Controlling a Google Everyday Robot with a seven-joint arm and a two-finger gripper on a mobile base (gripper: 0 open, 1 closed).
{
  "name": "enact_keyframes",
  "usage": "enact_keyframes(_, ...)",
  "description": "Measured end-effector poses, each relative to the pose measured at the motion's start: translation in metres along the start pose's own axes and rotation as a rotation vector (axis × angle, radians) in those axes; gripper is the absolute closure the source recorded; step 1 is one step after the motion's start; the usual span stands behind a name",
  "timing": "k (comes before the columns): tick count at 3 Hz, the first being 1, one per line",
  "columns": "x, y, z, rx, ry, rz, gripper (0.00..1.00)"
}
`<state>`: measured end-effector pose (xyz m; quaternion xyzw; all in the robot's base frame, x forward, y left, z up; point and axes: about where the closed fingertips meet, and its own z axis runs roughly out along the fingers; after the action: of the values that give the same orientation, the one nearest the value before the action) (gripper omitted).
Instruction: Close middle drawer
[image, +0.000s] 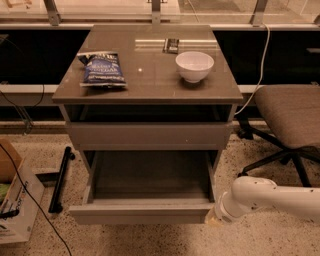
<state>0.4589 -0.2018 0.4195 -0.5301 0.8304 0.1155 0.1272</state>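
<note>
The middle drawer of the grey-brown cabinet is pulled well out, and its plain box interior shows empty. The closed top drawer front sits above it. The lowest drawer is hidden beneath. My white arm comes in from the lower right. The gripper is at the right end of the middle drawer's front, touching or almost touching its corner.
On the cabinet top lie a blue chip bag, a white bowl and a small dark object. An office chair stands right. A black bar and a cardboard box lie left on the floor.
</note>
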Motion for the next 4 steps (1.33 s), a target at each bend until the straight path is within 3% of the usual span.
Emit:
enact_keyframes(1,-0.01,-0.006,0.006,0.01,-0.029,-0.001,1.0)
enact_keyframes(2,-0.039,-0.038,0.012,0.048,-0.074,-0.048,1.0)
enact_keyframes(3,-0.045,-0.043,0.012,0.054,-0.082,-0.057,1.0)
enact_keyframes(4,-0.089,-0.085,0.015,0.092,-0.133,-0.122,1.0)
